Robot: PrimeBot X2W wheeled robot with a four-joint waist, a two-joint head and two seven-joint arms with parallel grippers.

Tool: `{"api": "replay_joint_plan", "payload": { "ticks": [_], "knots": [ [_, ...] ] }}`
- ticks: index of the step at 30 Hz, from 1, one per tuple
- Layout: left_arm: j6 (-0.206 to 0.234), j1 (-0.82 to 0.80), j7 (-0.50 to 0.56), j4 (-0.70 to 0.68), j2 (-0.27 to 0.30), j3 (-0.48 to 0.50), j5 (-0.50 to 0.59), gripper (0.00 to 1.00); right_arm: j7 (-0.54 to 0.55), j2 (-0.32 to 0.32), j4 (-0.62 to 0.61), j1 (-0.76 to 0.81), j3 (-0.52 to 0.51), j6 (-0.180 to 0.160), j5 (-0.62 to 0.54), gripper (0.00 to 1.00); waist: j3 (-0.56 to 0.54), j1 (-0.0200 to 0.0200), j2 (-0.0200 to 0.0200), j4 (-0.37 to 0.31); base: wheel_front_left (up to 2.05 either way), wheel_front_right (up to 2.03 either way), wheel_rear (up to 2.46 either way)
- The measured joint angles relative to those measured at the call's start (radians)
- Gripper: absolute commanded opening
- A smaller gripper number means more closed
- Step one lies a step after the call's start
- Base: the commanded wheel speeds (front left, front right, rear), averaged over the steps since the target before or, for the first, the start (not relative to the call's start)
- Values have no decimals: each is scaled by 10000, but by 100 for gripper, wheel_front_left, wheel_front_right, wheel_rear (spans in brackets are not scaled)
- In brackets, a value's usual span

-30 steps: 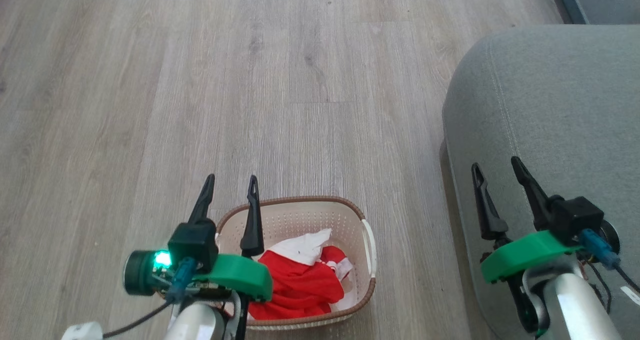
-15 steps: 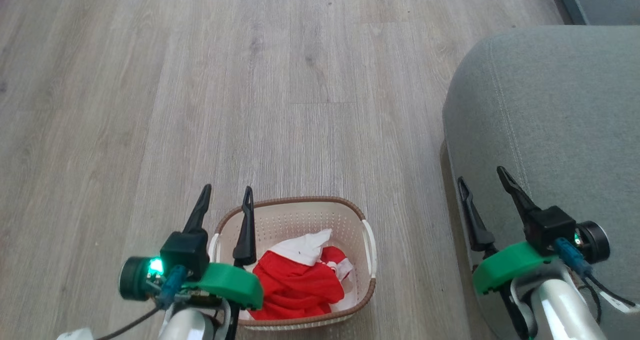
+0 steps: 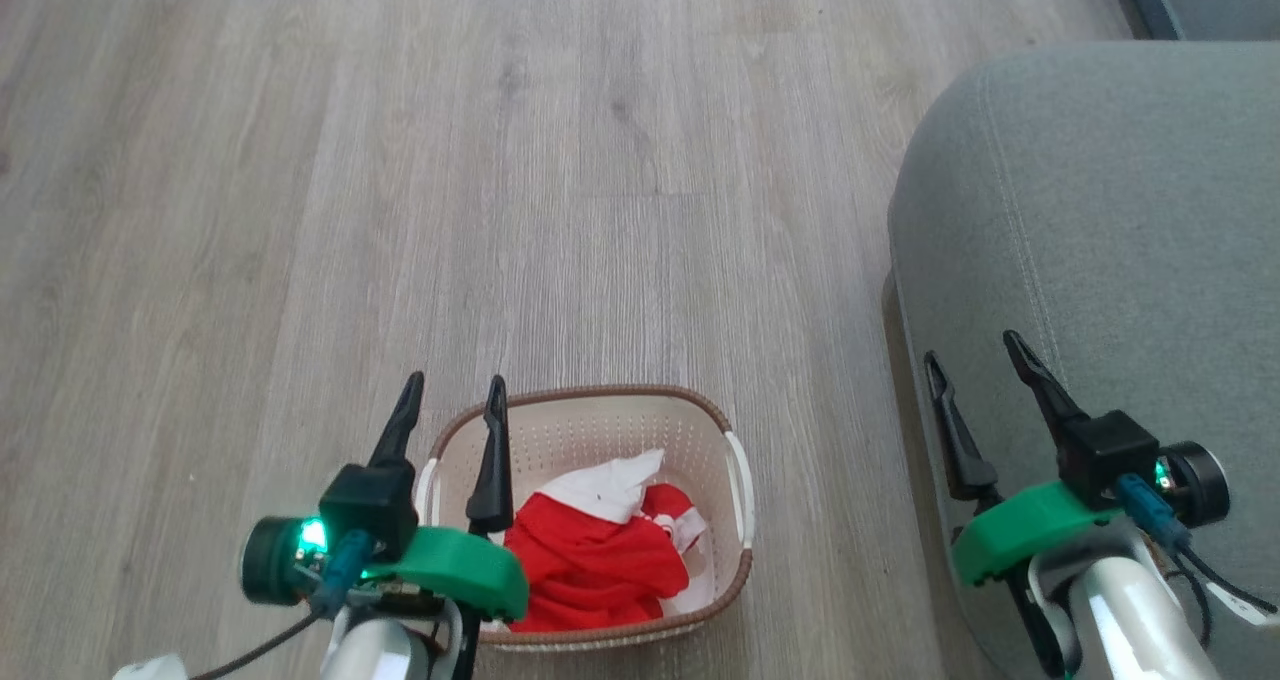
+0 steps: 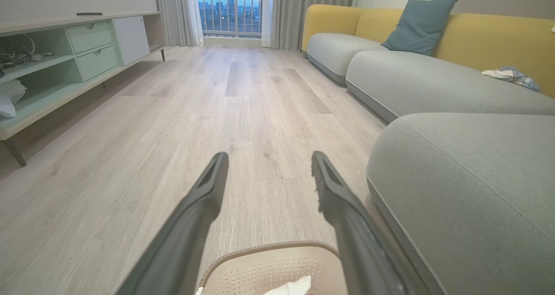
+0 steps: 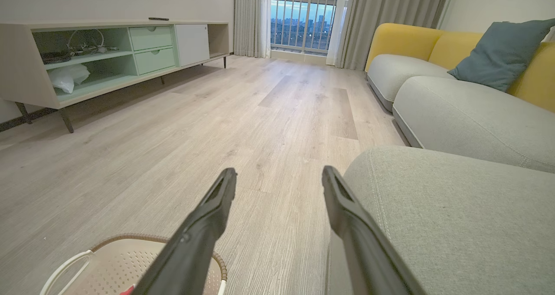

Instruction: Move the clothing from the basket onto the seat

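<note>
Lying in rectangular cream plastic basket (image 3: 610,428): red-and-white fabric clothing (image 3: 590,560)
Your left end effector (image 3: 455,383): wide, empty
Right end effector (image 3: 972,350): wide, empty

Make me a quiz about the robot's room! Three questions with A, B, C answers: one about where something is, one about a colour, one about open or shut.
1. Where is the clothing?
A. in the basket
B. on the seat
C. on the floor

2. What colour is most of the clothing?
A. blue
B. red
C. yellow

3. How do the left gripper jaws stand?
A. shut tight
B. open, holding nothing
C. shut on the clothing

Answers:
1 A, the heap lies inside the basket walls.
2 B, it is red with white parts.
3 B, the jaws stand apart with nothing between them.
</note>
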Motion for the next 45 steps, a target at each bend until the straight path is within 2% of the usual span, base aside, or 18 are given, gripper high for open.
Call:
{"api": "replay_joint_plan", "payload": {
  "ticks": [8, 12, 17, 22, 23, 28, 36, 41, 45],
  "knots": [
    [-136, -207, -4, 1555, -8, -481, 146, 100, 0, -159, 98, -160, -73, 0, -132, 100, 728, 0, 0, -88, 0, 0, 0],
    [-447, -779, 0, 2543, -13, -872, 167, 100, -2, -359, -19, -425, -38, 2, -180, 100, 1229, 0, 0, -133, 0, 0, 0],
    [-800, -2447, -2, 3856, -38, -1557, 453, 100, -2, -694, -499, -1094, 151, 2, -180, 100, 2551, 2, 0, -237, 0, 0, 0],
    [-1018, -3671, -2, 5584, -113, -2042, 529, 100, -2, -819, -980, -1665, 476, 2, -178, 100, 3883, 2, 0, -378, 0, 0, 0],
    [-1070, -4288, -2, 6303, -125, -2205, 474, 100, -2, -899, -1135, -1923, 562, 2, -176, 100, 4448, 4, -1, -447, 0, 0, 0],
    [-1078, -5728, -2, 7860, -159, -2426, 368, 100, -4, -997, -1670, -2351, 859, 2, -163, 100, 5803, 5, -1, -665, 0, 0, 0],
    [-1137, -7148, -2, 9739, -184, -2740, 180, 100, -4, -947, -2284, -2669, 1060, 2, 228, 100, 7536, 2, -1, -1058, 0, 0, 0],
    [-1039, -8014, -29, 10546, -198, -3033, 201, 100, -33, -851, -2667, -2797, 1158, 2, 226, 100, 8338, 1, 0, -1288, 0, 0, 0],
    [-736, -8811, -25, 11304, -201, -3484, 598, 100, -31, -802, -2709, -2946, 1325, 2, 230, 100, 8886, 2, -1, -1437, 0, 0, 0]
  ]
}}
